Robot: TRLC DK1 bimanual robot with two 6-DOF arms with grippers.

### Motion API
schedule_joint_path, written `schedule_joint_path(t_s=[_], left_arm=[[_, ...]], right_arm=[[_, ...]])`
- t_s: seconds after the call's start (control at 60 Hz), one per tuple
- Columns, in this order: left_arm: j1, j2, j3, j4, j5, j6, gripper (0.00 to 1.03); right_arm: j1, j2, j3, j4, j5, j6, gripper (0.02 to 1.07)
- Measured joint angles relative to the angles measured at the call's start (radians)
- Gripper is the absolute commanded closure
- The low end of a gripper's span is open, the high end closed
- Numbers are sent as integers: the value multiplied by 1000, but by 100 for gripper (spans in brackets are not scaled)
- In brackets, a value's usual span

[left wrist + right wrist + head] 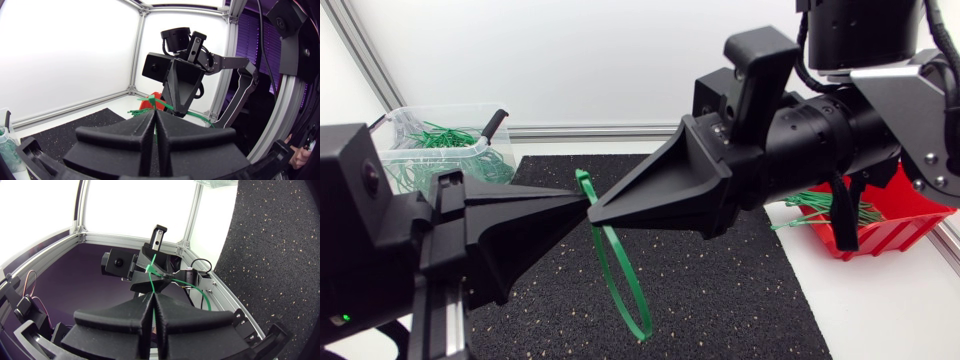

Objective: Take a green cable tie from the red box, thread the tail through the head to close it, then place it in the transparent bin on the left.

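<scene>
A slim bright-green cable tie, bent into a long hanging loop, was clenched near its top by the left claw and the right claw.

A black speckled mat lies on the white table, walled by bright aluminium-framed panels.

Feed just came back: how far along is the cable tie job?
Done: green plastic cable tie is out of the red box and appears looped closed. In hand: left gripper and right gripper both pinch it. Left: drop into transparent plastic bin.
</scene>
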Motion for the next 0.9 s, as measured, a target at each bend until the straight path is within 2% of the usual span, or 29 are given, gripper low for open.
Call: schedule_joint_path(t_s=[0.083, 0.233, 0.533, 0.683, 0.783, 0.9], left_arm=[[-47, 0, 0, 0, -57, 19, 100], [-96, 0, -2, 0, -112, 40, 100], [-105, 7, -13, -8, -137, 75, 100], [-105, 7, -13, -7, -134, 85, 100], [-105, 6, -13, -7, -122, 90, 100], [-103, 2, -13, -7, -118, 100, 100]], right_arm=[[1, 0, 0, 0, -6, 0, 101], [1, 3, 0, -5, -15, 0, 101], [-6, 28, 2, -44, -26, 0, 100], [-17, 26, 2, -45, -41, 0, 80], [-24, 26, 2, -45, -45, 0, 61], [-33, 20, 2, -46, -48, -1, 56]])
